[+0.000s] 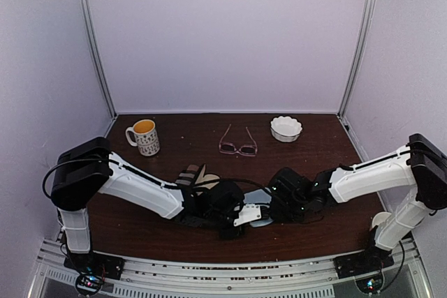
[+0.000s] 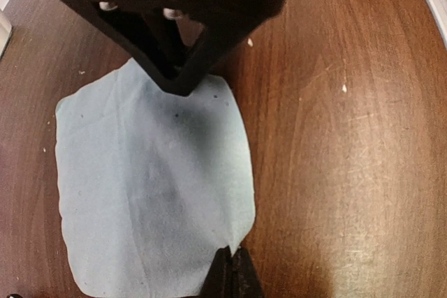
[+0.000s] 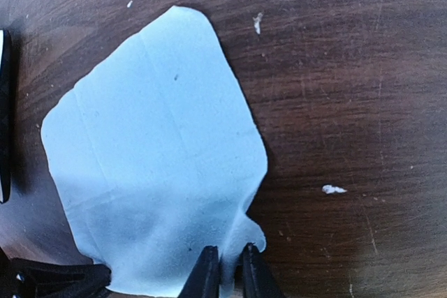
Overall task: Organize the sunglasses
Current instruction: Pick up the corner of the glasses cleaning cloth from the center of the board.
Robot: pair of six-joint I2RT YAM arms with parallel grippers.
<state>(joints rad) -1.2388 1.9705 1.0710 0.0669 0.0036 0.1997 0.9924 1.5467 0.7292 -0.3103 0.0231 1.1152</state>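
Two arms met low over a pale blue cloth (image 3: 154,158) at the front of the surface (image 1: 314,165), the left end effector (image 2: 230,273) closed tight at its edge, the right end effector (image 3: 227,270) narrowed to a slit there, its grip unclear, while the pink-framed glasses (image 1: 237,144) lay well back between a mug (image 1: 144,137) and a white bowl (image 1: 286,128).

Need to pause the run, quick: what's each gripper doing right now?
Left gripper: jaws shut at the edge of the blue cloth; a grip on it cannot be told.
Right gripper: jaws nearly shut, closing on the blue cloth.
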